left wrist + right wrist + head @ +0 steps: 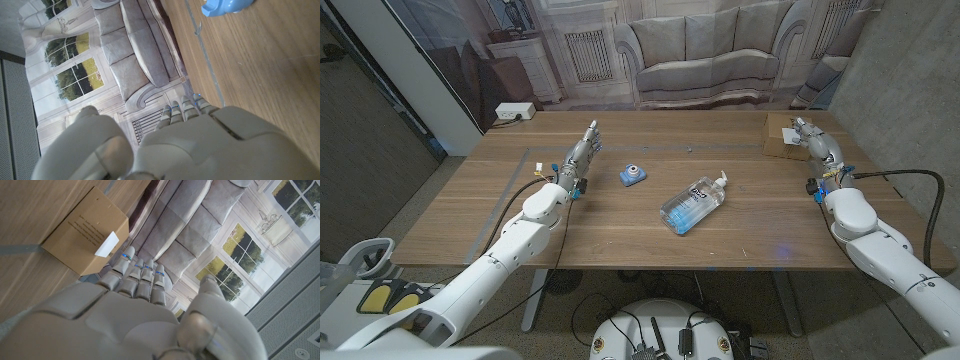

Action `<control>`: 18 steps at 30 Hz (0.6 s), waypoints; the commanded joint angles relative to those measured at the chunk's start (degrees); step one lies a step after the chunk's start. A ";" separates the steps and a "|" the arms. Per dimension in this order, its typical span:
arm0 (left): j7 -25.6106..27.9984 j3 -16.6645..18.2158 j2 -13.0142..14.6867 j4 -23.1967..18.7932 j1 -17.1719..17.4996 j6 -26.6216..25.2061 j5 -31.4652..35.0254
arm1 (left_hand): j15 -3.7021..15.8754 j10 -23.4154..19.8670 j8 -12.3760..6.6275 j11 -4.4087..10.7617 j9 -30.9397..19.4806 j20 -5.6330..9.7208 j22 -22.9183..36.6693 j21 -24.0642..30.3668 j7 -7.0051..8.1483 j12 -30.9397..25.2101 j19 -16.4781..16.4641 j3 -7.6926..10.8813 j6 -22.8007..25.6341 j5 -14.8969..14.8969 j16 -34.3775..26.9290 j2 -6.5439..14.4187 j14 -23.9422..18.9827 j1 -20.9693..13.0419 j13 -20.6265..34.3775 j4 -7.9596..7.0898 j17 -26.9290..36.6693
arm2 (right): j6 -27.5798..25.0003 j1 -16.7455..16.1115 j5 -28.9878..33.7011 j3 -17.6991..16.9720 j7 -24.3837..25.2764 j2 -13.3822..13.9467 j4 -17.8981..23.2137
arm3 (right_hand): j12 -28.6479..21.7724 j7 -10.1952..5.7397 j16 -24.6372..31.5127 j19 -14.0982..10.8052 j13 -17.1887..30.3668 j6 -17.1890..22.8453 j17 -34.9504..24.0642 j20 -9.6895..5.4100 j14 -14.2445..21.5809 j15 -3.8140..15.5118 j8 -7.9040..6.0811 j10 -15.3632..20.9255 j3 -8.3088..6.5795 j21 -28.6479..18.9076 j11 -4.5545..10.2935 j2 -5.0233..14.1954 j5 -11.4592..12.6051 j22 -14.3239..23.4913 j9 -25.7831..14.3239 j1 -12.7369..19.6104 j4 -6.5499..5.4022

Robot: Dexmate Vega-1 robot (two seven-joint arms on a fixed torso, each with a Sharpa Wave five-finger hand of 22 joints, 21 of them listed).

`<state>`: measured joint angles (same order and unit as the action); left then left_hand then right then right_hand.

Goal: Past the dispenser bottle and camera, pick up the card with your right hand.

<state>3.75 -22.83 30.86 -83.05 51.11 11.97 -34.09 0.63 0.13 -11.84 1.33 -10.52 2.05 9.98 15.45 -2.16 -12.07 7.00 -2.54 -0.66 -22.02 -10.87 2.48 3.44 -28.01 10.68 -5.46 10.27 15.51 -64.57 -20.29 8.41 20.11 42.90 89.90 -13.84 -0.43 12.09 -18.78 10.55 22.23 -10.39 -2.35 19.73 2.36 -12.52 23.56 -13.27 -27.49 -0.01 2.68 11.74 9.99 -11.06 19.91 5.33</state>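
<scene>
OK, my landmark is the clear plastic dispenser bottle with the white pump [694, 204], lying on its side mid-table on the wooden table [620, 235]. The small blue round camera [631, 175] sits just beside it, toward my left. The brown cardboard box with a white card on it is well apart from the bottle, at the far right corner of the table (in the right wrist view it reads as a cardboard box [85, 231]). My right hand [817, 143] is just beside the card, fingers partly curled and close together, holding nothing. My left hand [579, 159] stands beyond the camera from the bottle, fingers extended, also holding nothing.
</scene>
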 commanded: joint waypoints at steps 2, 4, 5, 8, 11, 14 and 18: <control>0.29 0.02 0.22 -0.73 0.38 0.03 0.20 | -0.05 -0.29 0.20 0.24 -0.16 2.65 0.22 -0.06 0.04 0.09 -0.32 -0.31 0.17 -0.19 -0.06 0.19 -0.07 -0.22 0.05 -0.21 0.17 | -2.67 -0.84 4.37 -0.28 3.63 1.02 1.71 | -0.28 -0.12 -0.21 -0.91 0.10 0.72 -0.12 -4.23 0.67 1.67 -0.23 1.07 -0.28 0.20 -0.23 0.14 0.52 0.29 -0.20 0.97 0.59; 0.32 0.04 0.24 -0.84 0.42 0.08 0.23 | -0.06 -0.20 0.22 0.10 -0.16 2.65 0.22 -0.12 -0.01 0.14 -0.32 -0.34 0.16 -0.19 -0.05 0.21 -0.06 -0.23 0.05 -0.21 0.17 | -3.16 -0.88 5.23 -0.22 4.25 1.17 1.96 | -0.23 -0.18 -0.25 -1.03 0.10 0.79 -0.10 -4.25 0.78 1.74 -0.20 1.11 -0.45 0.29 0.23 0.25 0.55 0.29 -0.21 1.35 0.82; 0.35 0.05 0.26 -0.91 0.44 0.06 0.24 | -0.03 -0.21 0.22 0.15 -0.16 2.64 0.22 -0.13 0.01 0.14 -0.34 -0.35 0.17 -0.19 -0.05 0.21 -0.06 -0.24 0.05 -0.21 0.17 | -3.40 -0.89 5.61 -0.20 4.53 1.22 2.08 | -0.24 -0.35 -0.28 -1.06 0.10 0.89 -0.10 -4.28 0.78 1.72 -0.22 1.18 -0.51 0.33 0.19 0.27 0.56 0.28 -0.21 1.48 0.90; 0.37 0.03 0.26 -0.99 0.44 0.05 0.28 | -0.12 -0.27 0.22 0.27 -0.16 2.63 0.22 -0.18 -0.08 0.13 -0.35 -0.38 0.20 -0.20 -0.03 0.23 -0.04 -0.25 0.05 -0.21 0.17 | -4.00 -0.89 6.69 -0.08 5.13 1.44 2.36 | -0.26 -0.55 -0.35 -1.12 0.10 1.00 -0.08 -4.28 0.84 1.73 -0.20 1.42 -0.66 0.45 0.45 0.32 0.57 0.28 -0.22 1.88 1.15; 0.33 -0.04 0.22 -1.00 0.37 0.02 0.32 | -0.16 -0.27 0.24 0.06 -0.16 2.61 0.22 -0.25 -0.05 0.14 -0.34 -0.42 0.21 -0.20 -0.03 0.25 -0.05 -0.25 0.05 -0.21 0.17 | -4.53 -0.83 7.64 0.06 5.66 1.57 2.52 | -0.22 -0.66 -0.62 -0.76 0.09 1.29 -0.03 -4.06 0.47 1.68 -0.23 1.55 -0.94 0.80 0.47 0.34 0.60 0.26 -0.22 2.64 1.64; 0.35 -0.08 0.14 -0.97 0.35 0.08 0.36 | -0.15 -0.26 0.25 0.05 -0.16 2.52 0.22 -0.33 -0.04 0.16 -0.25 -0.45 0.21 -0.21 -0.02 0.26 -0.05 -0.26 0.05 -0.21 0.17 | -5.26 -0.70 8.54 0.20 6.36 1.59 2.67 | -0.13 -0.72 -1.06 0.84 0.09 1.57 -0.02 -3.32 -0.37 1.30 -0.17 1.76 -1.24 1.81 0.49 0.24 0.63 0.23 -0.22 3.57 2.23; 0.31 -0.11 0.05 -0.86 0.37 0.26 0.39 | -0.18 -0.23 0.26 -0.02 -0.16 2.53 0.23 -0.44 -0.06 0.19 -0.17 -0.50 0.22 -0.21 0.00 0.29 -0.04 -0.27 0.05 -0.22 0.17 | -6.41 -0.50 9.74 0.41 7.28 1.67 2.88 | -0.08 -0.82 -1.21 1.40 0.09 1.80 -0.01 -3.08 -0.71 0.99 -0.17 1.86 -1.42 2.24 0.52 0.22 0.69 0.22 -0.22 4.10 2.54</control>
<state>4.00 -22.79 31.02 -83.84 51.44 12.00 -33.85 0.63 0.14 -11.84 1.32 -10.52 2.05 9.98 15.22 -2.16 -12.08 7.00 -2.70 -0.66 -22.02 -10.87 2.48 3.44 -28.01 10.68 -5.63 10.27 11.74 -65.27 -14.09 8.26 24.82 44.17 92.04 -13.84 -1.21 10.97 -17.70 10.54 23.48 -10.40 -2.16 19.38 2.48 -12.51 24.97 -14.56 -25.49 0.62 2.82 12.17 9.99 -11.06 23.33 7.37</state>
